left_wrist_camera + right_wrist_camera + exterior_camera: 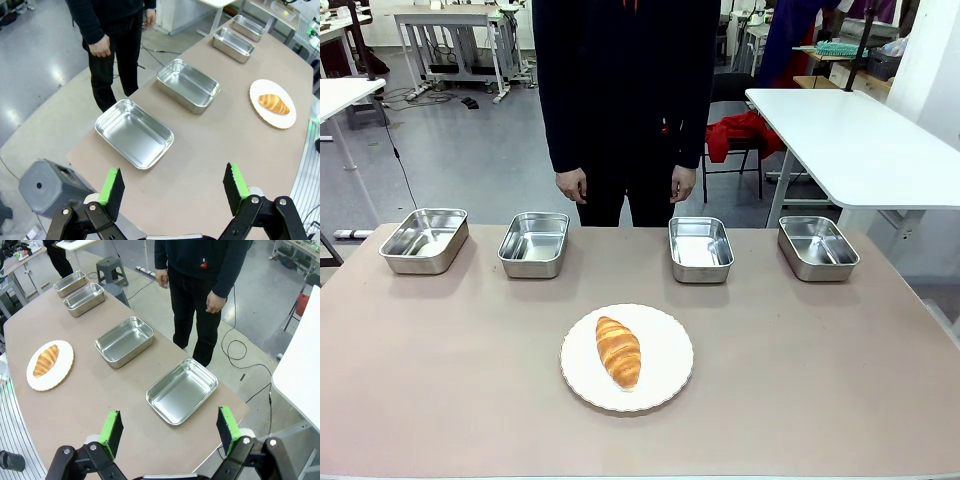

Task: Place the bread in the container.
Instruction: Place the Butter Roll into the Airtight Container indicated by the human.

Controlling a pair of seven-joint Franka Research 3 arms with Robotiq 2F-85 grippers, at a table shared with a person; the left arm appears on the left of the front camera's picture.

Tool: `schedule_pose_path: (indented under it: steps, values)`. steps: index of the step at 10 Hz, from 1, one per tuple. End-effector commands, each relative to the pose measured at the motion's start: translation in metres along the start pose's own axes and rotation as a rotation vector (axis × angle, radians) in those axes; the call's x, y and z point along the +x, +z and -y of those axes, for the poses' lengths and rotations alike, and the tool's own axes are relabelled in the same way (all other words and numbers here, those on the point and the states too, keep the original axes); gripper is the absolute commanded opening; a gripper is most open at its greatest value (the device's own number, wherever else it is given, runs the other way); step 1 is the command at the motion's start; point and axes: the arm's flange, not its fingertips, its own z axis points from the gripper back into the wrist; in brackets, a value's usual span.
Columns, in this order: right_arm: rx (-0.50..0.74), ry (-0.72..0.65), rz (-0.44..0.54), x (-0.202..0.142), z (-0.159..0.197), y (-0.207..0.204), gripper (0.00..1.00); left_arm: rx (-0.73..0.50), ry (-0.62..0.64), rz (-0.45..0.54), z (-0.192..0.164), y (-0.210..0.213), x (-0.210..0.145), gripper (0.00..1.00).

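Observation:
The bread (618,351) is a golden-brown croissant lying on a white scalloped plate (665,380) near the table's front middle; it also appears as the bread (273,104) and the bread (46,360) in the wrist views. Several alike steel containers stand in a row along the far edge, all empty: container (424,240), container (534,244), container (700,249), container (817,247). My left gripper (174,186) hangs open above the table's left end. My right gripper (170,426) hangs open near the right end.
A person in dark clothes stands at the far side, hands (572,185) down at their sides. A grey stool (52,184) sits off the table's left end. A white table (860,140) stands back right. Bare tabletop surrounds the plate.

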Motion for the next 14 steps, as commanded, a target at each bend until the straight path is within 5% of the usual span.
schedule_pose_path:
  steps: [1,14]
  values:
    - [-0.001,0.001,0.002,0.0006,-0.0002,0.0005,0.98,0.000,-0.006,0.002,0.0007,0.0016,-0.0002,1.00]
    - [-0.001,0.001,0.002,0.0006,-0.0002,0.0005,0.98,0.000,-0.006,0.002,0.0007,0.0016,-0.0002,1.00]
